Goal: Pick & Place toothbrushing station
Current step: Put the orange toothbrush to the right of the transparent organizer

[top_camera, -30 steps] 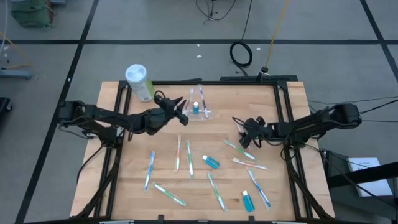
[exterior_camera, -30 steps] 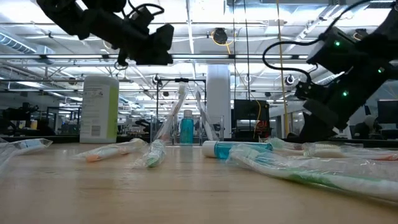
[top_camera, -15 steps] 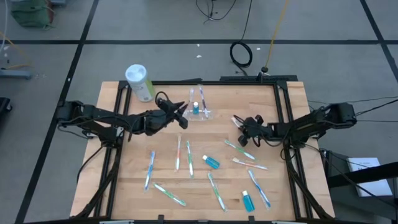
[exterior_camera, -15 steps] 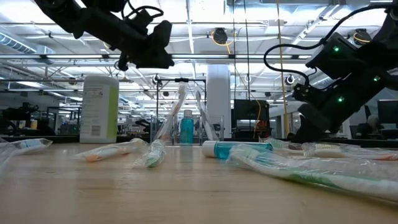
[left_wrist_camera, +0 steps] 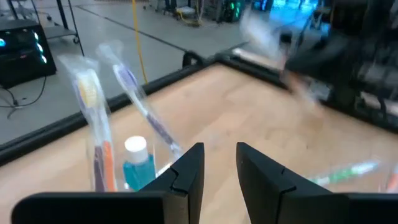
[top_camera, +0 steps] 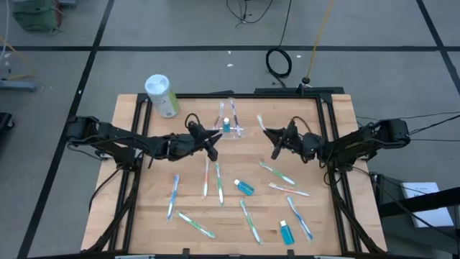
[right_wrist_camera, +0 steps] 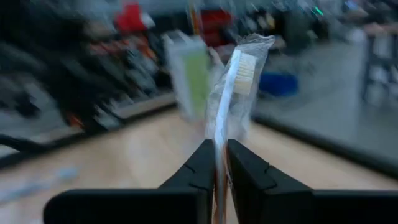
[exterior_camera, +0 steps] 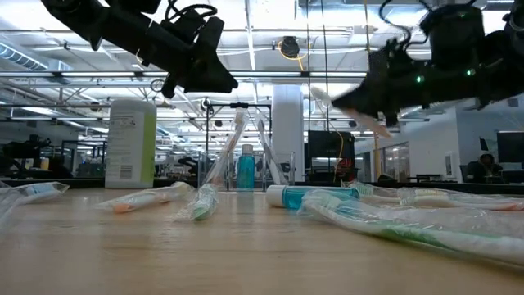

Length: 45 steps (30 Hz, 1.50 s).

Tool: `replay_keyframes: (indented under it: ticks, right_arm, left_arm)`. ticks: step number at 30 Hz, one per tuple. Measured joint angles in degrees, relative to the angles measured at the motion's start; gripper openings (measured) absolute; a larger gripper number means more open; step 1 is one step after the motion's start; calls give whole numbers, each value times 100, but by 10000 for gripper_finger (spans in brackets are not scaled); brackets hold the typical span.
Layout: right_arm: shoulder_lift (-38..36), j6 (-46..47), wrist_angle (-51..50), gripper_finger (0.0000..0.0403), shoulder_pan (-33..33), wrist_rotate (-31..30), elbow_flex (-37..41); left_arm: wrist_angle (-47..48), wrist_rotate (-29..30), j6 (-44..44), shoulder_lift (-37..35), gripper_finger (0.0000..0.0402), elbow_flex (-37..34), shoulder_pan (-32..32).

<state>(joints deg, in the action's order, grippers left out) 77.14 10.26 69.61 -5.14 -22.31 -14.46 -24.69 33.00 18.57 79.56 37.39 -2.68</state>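
The toothbrushing station (top_camera: 230, 128) is a clear holder at the table's far middle. Two wrapped brushes and a blue tube stand in it, as the low view (exterior_camera: 244, 164) and the left wrist view (left_wrist_camera: 124, 163) show. My left gripper (top_camera: 213, 142) hovers just left of it and nearer the near edge. It is open, with nothing between the fingers (left_wrist_camera: 219, 167). My right gripper (top_camera: 276, 142) hangs in the air right of the station, shut on a wrapped white toothbrush (top_camera: 264, 127). My right gripper pinches the wrapped toothbrush's handle (right_wrist_camera: 219, 146) between its two fingers, through the clear wrapper. The fingers lie about level and point toward the table's left. The bristle head (right_wrist_camera: 246, 67) sticks out past the fingertips. The brush is lifted clear of the table (exterior_camera: 348, 106).
A pale-green cylinder with a white lid (top_camera: 162, 96) stands at the far left corner. Several wrapped toothbrushes (top_camera: 278, 173) and small blue tubes (top_camera: 244, 187) lie scattered over the table's near half. A black frame rail (top_camera: 327, 129) runs along the table's edges.
My right gripper has risen from the table at the right, tipped from pointing down to about level, and carried the wrapped toothbrush up and toward the station. My left gripper has swung a little toward the near edge, still beside the station.
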Motion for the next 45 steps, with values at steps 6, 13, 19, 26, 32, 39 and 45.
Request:
replay_keyframes:
  ticks: [6,13,19,26,32,39,45]
  right_arm:
    - [-3,-298,748,33,-3,489,-4]
    - [-6,-346,902,14,0,1351,-76]
    - [-4,-192,751,26,230,1800,-279]
    - [271,-553,683,16,552,1591,-781]
    - [996,-1149,693,20,475,461,-1700]
    - [2166,-1529,954,20,-235,-927,-2774]
    - [3360,-1233,933,19,-630,-590,-3510]
  left_arm:
    - [53,27,39,-1,97,0,-175]
    - [57,68,146,-2,97,0,-200]
    - [55,74,166,-4,97,0,-199]
    - [48,78,140,-4,97,0,-197]
    - [-19,89,86,-3,97,0,-197]
    - [-86,38,18,-4,97,0,-197]
    - [-66,0,-29,-4,97,0,-197]
